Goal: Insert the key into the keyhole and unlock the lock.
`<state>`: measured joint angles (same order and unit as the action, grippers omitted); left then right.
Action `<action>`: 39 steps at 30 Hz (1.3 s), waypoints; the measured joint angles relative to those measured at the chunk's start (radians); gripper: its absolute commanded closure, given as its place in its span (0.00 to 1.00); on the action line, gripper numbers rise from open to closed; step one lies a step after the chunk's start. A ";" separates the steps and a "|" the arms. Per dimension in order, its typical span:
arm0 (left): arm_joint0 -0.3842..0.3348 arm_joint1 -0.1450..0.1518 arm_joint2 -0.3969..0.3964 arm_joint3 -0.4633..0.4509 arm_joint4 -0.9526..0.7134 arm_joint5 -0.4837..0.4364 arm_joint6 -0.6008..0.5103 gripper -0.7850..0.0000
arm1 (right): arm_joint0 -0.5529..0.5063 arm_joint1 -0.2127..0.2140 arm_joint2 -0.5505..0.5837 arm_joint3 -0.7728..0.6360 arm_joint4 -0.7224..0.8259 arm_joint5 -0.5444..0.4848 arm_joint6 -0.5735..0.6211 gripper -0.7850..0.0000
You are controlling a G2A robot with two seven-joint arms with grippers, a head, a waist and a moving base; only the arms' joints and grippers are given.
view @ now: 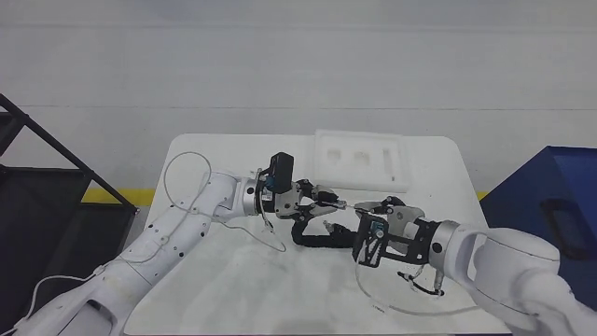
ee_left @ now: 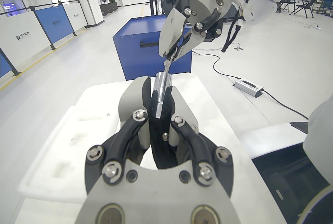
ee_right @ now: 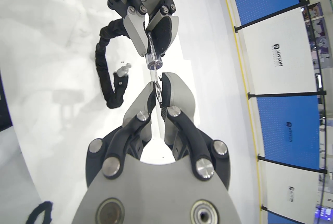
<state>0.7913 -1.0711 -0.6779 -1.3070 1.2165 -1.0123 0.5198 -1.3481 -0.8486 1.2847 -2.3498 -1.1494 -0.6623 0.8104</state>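
My left gripper (ee_left: 158, 87) is shut on the shiny metal lock cylinder (ee_left: 160, 94), whose black fabric-sleeved cable (view: 322, 236) hangs above the white table (view: 233, 280). The cylinder's keyhole end points at my right gripper (ee_right: 157, 84), which is shut on a small silver key (ee_right: 157, 88). The key's blade (ee_left: 167, 66) reaches into the end of the lock (ee_right: 154, 61). In the top view the two grippers meet tip to tip above the table's middle, the left gripper (view: 326, 203) facing the right gripper (view: 359, 210). The cable's free metal end (ee_right: 123, 69) hangs above the table.
A white foam tray (view: 362, 159) with moulded recesses sits at the table's far edge. A blue cabinet (view: 550, 205) stands off the table's right side. Thin grey and white arm cables (view: 187, 163) loop over the table near both arms.
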 measured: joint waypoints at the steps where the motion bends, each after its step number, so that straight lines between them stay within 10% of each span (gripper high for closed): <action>1: 0.000 -0.001 -0.001 0.000 0.005 0.000 0.004 1.00 | 0.000 0.000 0.005 0.000 0.054 0.018 0.027 1.00; 6: 0.004 -0.003 -0.006 -0.001 0.030 0.000 0.020 1.00 | 0.020 -0.001 0.020 0.008 0.200 0.076 0.105 0.91; 7: 0.006 -0.004 -0.006 0.000 0.036 0.000 0.023 1.00 | 0.023 -0.001 0.020 0.012 0.225 0.091 0.121 0.27; 8: 0.006 -0.004 -0.006 0.001 0.042 0.000 0.025 1.00 | 0.026 -0.001 0.020 0.015 0.241 0.100 0.132 0.00; 26: 0.058 -0.020 -0.006 0.154 0.178 0.113 0.000 1.00 | 0.000 0.006 0.130 0.069 0.564 0.235 0.173 0.00; 39: 0.063 -0.083 0.116 0.253 0.242 0.090 0.008 1.00 | -0.034 0.011 0.174 0.084 0.664 0.245 0.146 0.00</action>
<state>0.8543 -1.1542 -0.5619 -1.0539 1.4584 -0.9221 0.5281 -1.3821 -0.8380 1.4587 -2.2655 -0.4850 -0.4170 0.9560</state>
